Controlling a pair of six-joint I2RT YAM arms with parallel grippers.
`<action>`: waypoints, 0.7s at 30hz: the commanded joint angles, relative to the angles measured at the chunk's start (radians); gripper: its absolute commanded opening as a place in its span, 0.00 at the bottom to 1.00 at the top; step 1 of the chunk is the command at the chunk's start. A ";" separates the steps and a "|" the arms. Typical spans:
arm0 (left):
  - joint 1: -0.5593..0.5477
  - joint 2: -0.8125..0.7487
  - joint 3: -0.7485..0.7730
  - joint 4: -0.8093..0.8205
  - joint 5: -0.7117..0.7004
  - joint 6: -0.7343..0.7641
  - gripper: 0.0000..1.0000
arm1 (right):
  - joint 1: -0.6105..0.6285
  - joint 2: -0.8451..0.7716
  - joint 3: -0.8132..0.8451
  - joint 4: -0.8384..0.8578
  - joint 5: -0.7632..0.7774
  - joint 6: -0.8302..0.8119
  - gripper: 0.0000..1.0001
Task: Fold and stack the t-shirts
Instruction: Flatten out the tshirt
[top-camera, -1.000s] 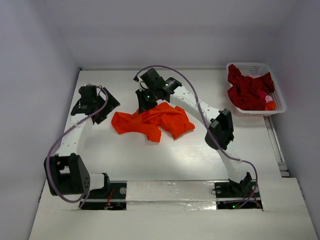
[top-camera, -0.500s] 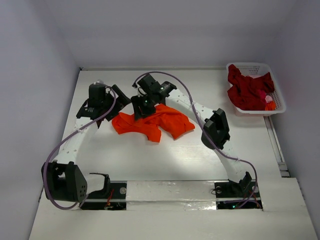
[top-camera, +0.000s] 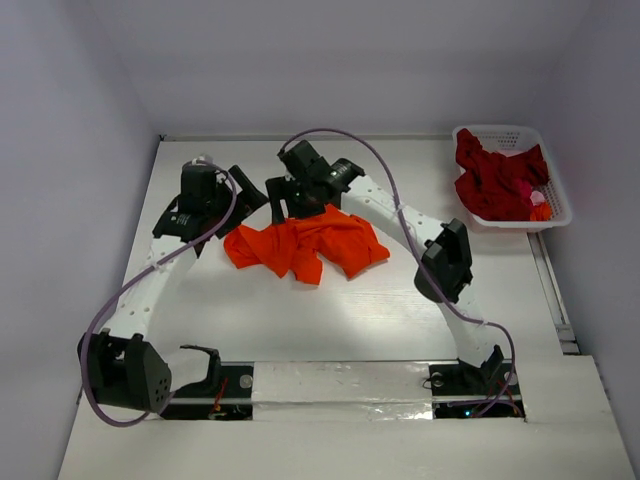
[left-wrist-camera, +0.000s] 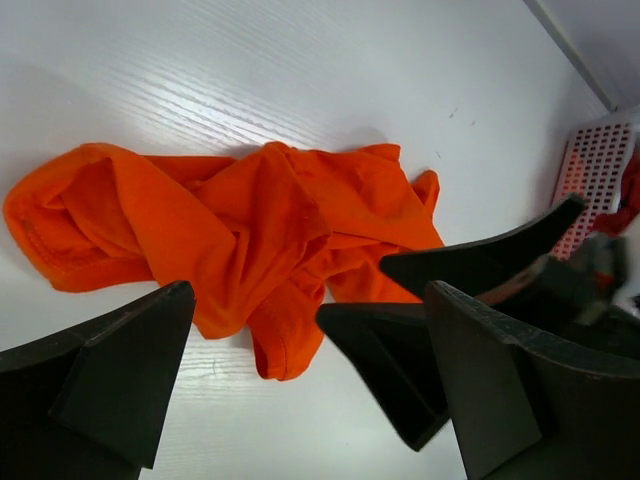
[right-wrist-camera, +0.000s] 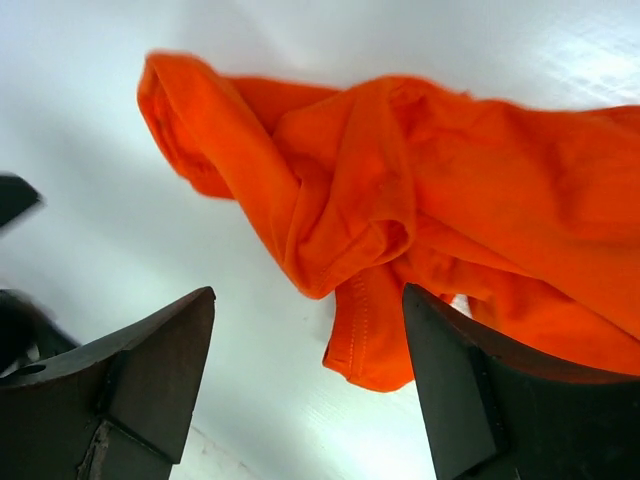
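The bright orange t-shirt (top-camera: 305, 245) lies crumpled on the white table, filling the left wrist view (left-wrist-camera: 240, 225) and the right wrist view (right-wrist-camera: 420, 210). My right gripper (top-camera: 290, 207) hovers over its far left part, open (right-wrist-camera: 310, 345), with a loose hem below the gap and nothing pinched. My left gripper (top-camera: 248, 200) stands just left of it, open (left-wrist-camera: 310, 400) above bare table beside the shirt's edge. The right gripper's dark fingers (left-wrist-camera: 400, 360) show close by in the left wrist view. The dark red t-shirt (top-camera: 495, 180) lies bunched in the basket.
The white latticed basket (top-camera: 500, 130) stands at the far right corner, also seen from the left wrist (left-wrist-camera: 600, 170). A small pink and orange item (top-camera: 539, 203) lies in it. Grey walls close the table's left, back and right. Purple cables loop off both arms.
My right gripper has opened from shut and let the orange t-shirt drop. My left gripper has swung right, up to the shirt's left end, staying open.
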 joint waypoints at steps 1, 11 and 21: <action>-0.039 -0.015 0.041 -0.015 0.019 0.031 0.96 | 0.014 -0.098 0.011 0.056 0.147 0.021 0.81; -0.109 -0.170 -0.137 -0.154 -0.132 0.115 0.82 | -0.122 -0.234 -0.112 0.080 0.213 0.134 0.81; -0.228 0.028 -0.152 -0.183 -0.143 0.061 0.81 | -0.153 -0.302 -0.153 0.093 0.193 0.133 0.81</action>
